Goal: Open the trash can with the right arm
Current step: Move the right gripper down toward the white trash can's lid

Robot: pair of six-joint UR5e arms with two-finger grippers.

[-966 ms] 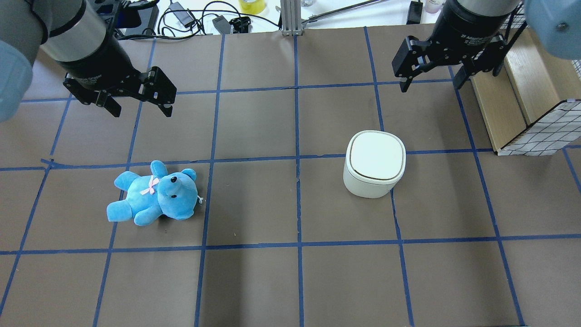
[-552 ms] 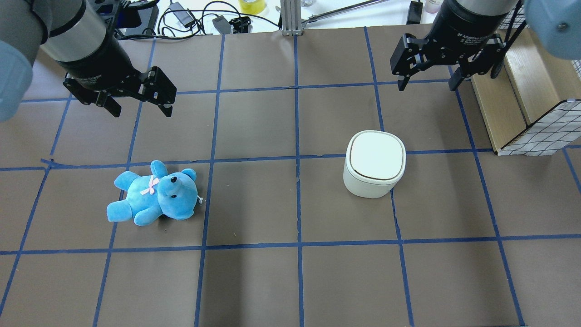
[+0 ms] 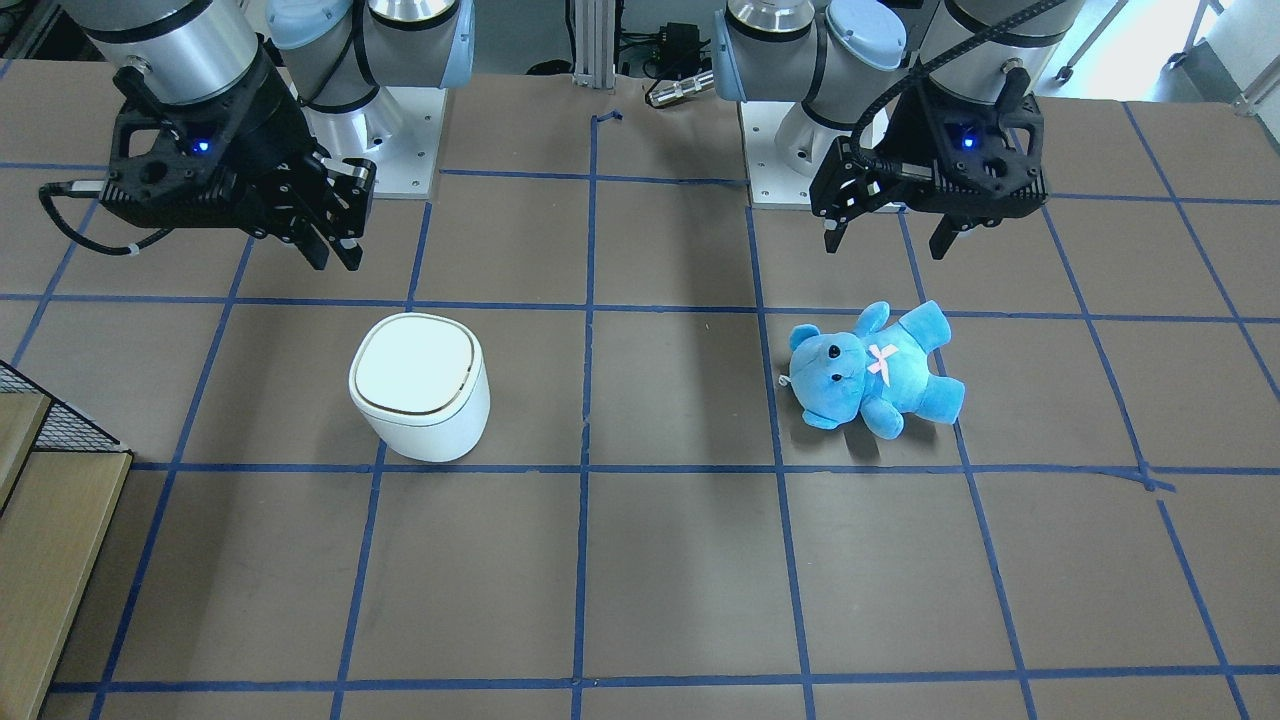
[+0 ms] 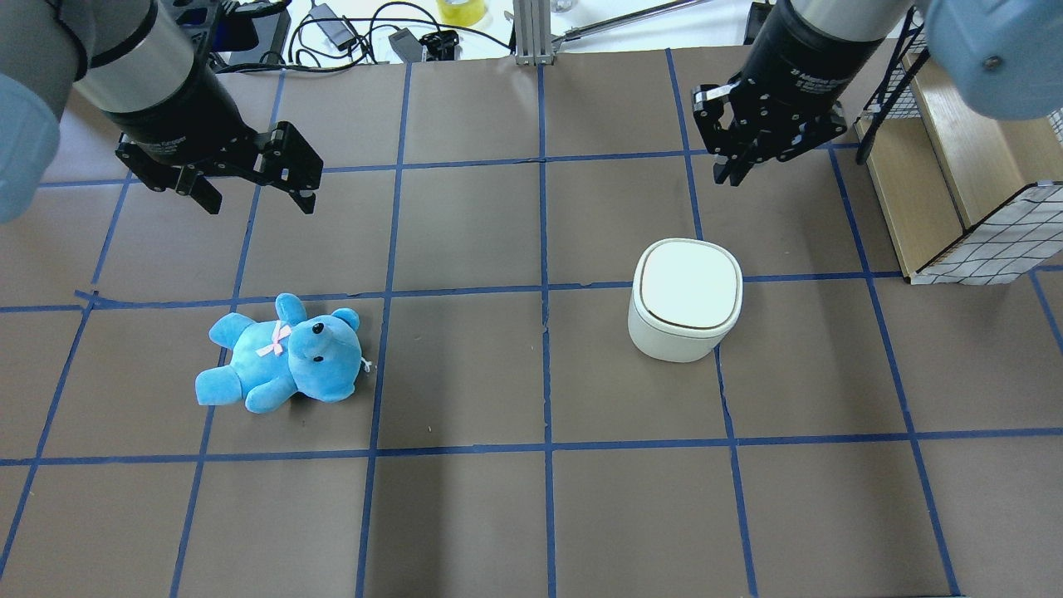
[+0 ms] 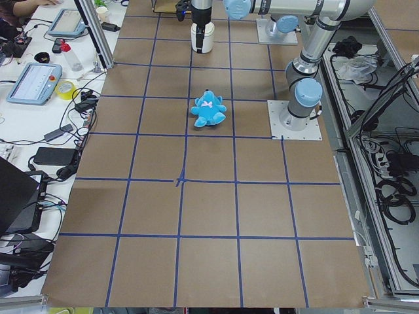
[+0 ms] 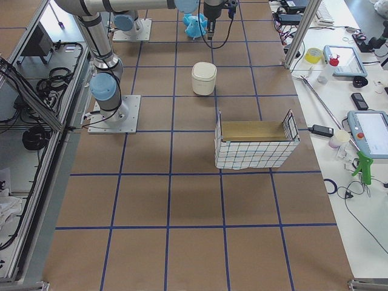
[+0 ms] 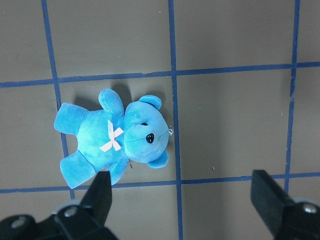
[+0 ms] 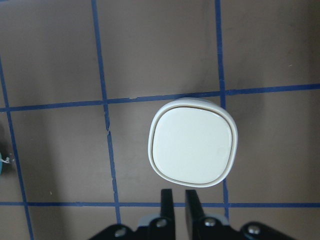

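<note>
**A:** From across the table, how does the trash can (image 3: pixel 440 428) look?

**B:** Small, white, rounded-square. It stands upright on the brown table (image 3: pixel 640 560). Its flat lid (image 3: pixel 413 366) is down, with a thin gold line around the edge. The blue teddy bear (image 3: pixel 870 372) lies well apart from the can. The right gripper (image 3: pixel 337 252) hangs in the air near the can without touching it.

**A:** And overhead, against a second ago?

**B:** The can hasn't shifted, nor has the bear. The right gripper has changed: its jaws were spread wide then and are now drawn together. The wrist has also turned and come a little closer to the can. The left gripper (image 3: pixel 885 237) is where it was, far from the can on the bear's side.

**A:** The side cameras?

**B:** In the right-end view the can sits between a wire basket (image 6: pixel 254 145) and the bear, nearer the basket. The grippers are too small there to judge.

**A:** Left wrist view?

**B:** Its jaws are wide apart and hold nothing. The bear is on the table below them, and no can is in view.

**A:** Right wrist view?

**B:** It looks straight down on the whole closed lid. The can lies just ahead of the jaw tips, lower than them, with a clear gap. Only a thin slit shows between the jaws, and nothing is in them.
</note>
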